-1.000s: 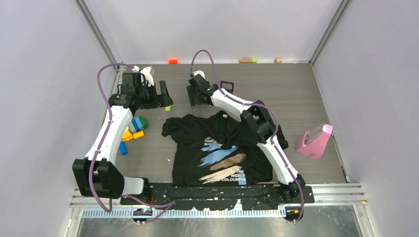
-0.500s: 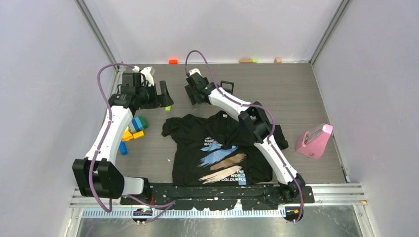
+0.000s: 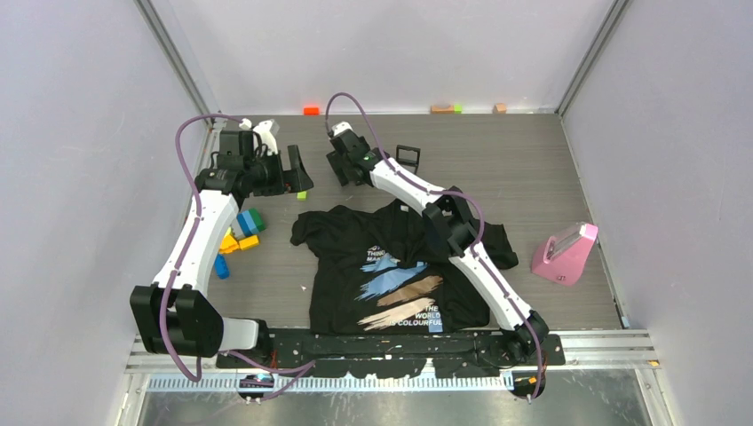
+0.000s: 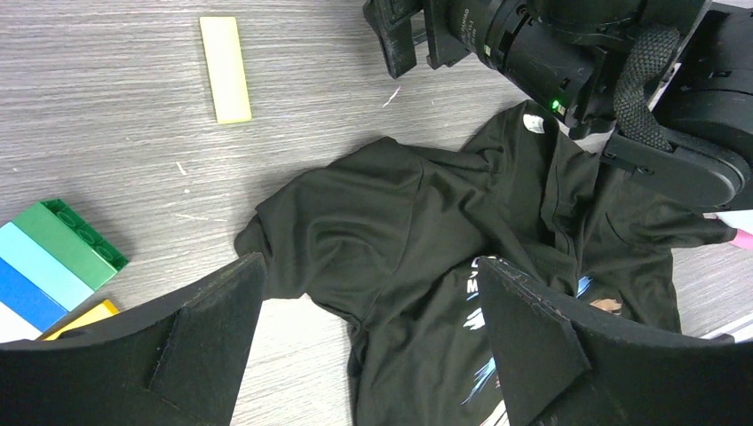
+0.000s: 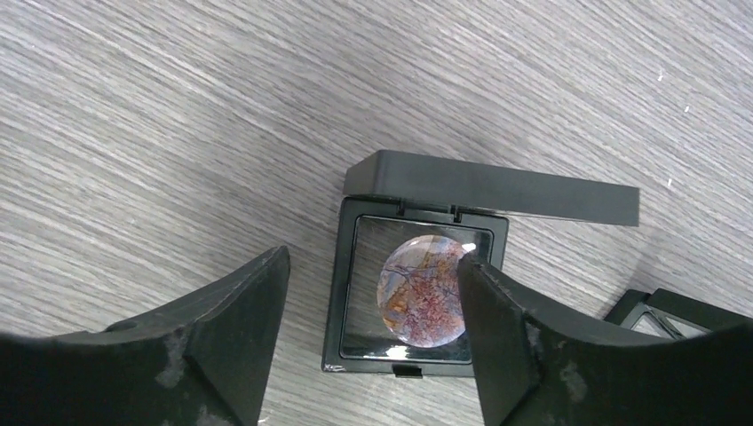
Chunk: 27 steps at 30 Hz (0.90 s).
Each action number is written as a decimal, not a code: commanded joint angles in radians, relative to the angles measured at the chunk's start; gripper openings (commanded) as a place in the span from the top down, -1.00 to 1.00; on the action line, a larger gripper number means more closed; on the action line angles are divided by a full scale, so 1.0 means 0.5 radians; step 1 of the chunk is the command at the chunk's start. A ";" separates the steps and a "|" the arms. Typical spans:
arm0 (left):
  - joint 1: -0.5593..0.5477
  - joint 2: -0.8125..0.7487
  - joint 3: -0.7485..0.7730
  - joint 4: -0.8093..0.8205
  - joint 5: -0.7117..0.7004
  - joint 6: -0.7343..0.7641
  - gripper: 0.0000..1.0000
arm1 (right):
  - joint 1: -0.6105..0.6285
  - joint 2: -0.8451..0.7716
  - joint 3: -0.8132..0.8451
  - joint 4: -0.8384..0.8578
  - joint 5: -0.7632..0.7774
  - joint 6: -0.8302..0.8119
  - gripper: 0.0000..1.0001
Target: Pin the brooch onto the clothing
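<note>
Your right gripper has shifted left near the worktop's far edge, jaws spread over the brooch, apparently untouched; pickup comes next.

The left arm rises from its base at the left of the table's near edge. It runs along the left edge toward the far left corner, with the wrist turned in toward the middle. The left gripper has its jaws spread wide with nothing between them (the wrist camera shows both dark pads well apart). The right arm stretches from the near right diagonally toward the middle of the far edge. The right gripper points down at the table, jaws apart and gripping nothing.
</note>
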 commanded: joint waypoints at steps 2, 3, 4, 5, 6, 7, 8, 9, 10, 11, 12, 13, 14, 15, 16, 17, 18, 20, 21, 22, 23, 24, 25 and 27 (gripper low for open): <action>0.000 -0.003 0.000 0.042 0.057 0.003 -0.83 | 0.004 0.014 0.054 -0.059 -0.013 0.020 -0.32; 0.000 0.001 0.000 0.042 0.059 0.003 -0.83 | 0.003 -0.003 -0.003 -0.051 -0.022 0.052 -0.28; 0.000 0.003 0.000 0.042 0.062 0.003 -0.82 | 0.003 -0.042 -0.037 -0.046 -0.040 0.067 -0.21; 0.000 0.002 0.000 0.042 0.063 0.000 -0.82 | 0.002 -0.064 -0.111 -0.027 -0.058 0.098 -0.12; 0.000 0.000 0.000 0.042 0.066 0.000 -0.82 | 0.002 -0.111 -0.154 -0.019 -0.063 0.134 -0.08; 0.000 0.003 0.000 0.042 0.066 0.000 -0.82 | 0.003 -0.134 -0.238 0.003 -0.079 0.150 0.00; 0.000 0.000 0.000 0.042 0.068 0.000 -0.82 | 0.004 -0.186 -0.320 0.014 -0.087 0.186 0.03; 0.000 -0.001 0.000 0.043 0.067 0.002 -0.82 | 0.003 -0.212 -0.363 0.035 -0.104 0.201 0.11; 0.000 -0.002 0.000 0.044 0.065 0.003 -0.82 | 0.004 -0.268 -0.448 0.046 -0.113 0.230 0.15; 0.000 -0.001 0.000 0.042 0.064 0.003 -0.82 | 0.004 -0.295 -0.490 0.069 -0.129 0.243 0.24; 0.000 -0.001 -0.003 0.042 0.063 0.003 -0.82 | 0.003 -0.356 -0.580 0.083 -0.135 0.267 0.27; 0.000 0.000 -0.003 0.042 0.064 0.003 -0.82 | 0.004 -0.425 -0.627 0.109 -0.143 0.280 0.32; 0.000 -0.003 -0.004 0.043 0.066 0.002 -0.82 | 0.006 -0.463 -0.727 0.125 -0.145 0.301 0.34; 0.000 -0.001 -0.004 0.042 0.068 0.000 -0.83 | 0.007 -0.537 -0.778 0.162 -0.148 0.309 0.35; 0.000 0.000 -0.004 0.042 0.073 0.000 -0.82 | 0.009 -0.579 -0.895 0.183 -0.149 0.323 0.36; 0.000 0.001 -0.004 0.044 0.073 0.000 -0.82 | 0.008 -0.654 -0.951 0.229 -0.157 0.328 0.36; 0.000 0.003 -0.004 0.045 0.076 0.000 -0.82 | 0.006 -0.694 -1.047 0.263 -0.166 0.340 0.36; 0.000 0.005 -0.004 0.047 0.076 -0.003 -0.82 | 0.010 -0.793 -1.154 0.290 -0.175 0.354 0.36; 0.000 0.007 -0.006 0.047 0.077 -0.003 -0.82 | 0.010 -0.849 -1.182 0.294 -0.178 0.358 0.36; 0.000 0.006 -0.005 0.048 0.079 -0.003 -0.82 | 0.010 -0.873 -1.225 0.298 -0.179 0.361 0.36; 0.000 0.006 -0.006 0.048 0.079 -0.003 -0.82 | 0.010 -0.920 -1.261 0.297 -0.180 0.367 0.36; 0.000 0.006 -0.006 0.048 0.082 -0.003 -0.82 | 0.010 -0.961 -1.275 0.296 -0.173 0.368 0.36; 0.000 0.004 -0.009 0.050 0.082 -0.005 -0.82 | 0.010 -0.981 -1.302 0.295 -0.169 0.372 0.36; 0.000 0.005 -0.010 0.051 0.085 -0.006 -0.82 | 0.010 -1.035 -1.332 0.299 -0.157 0.378 0.36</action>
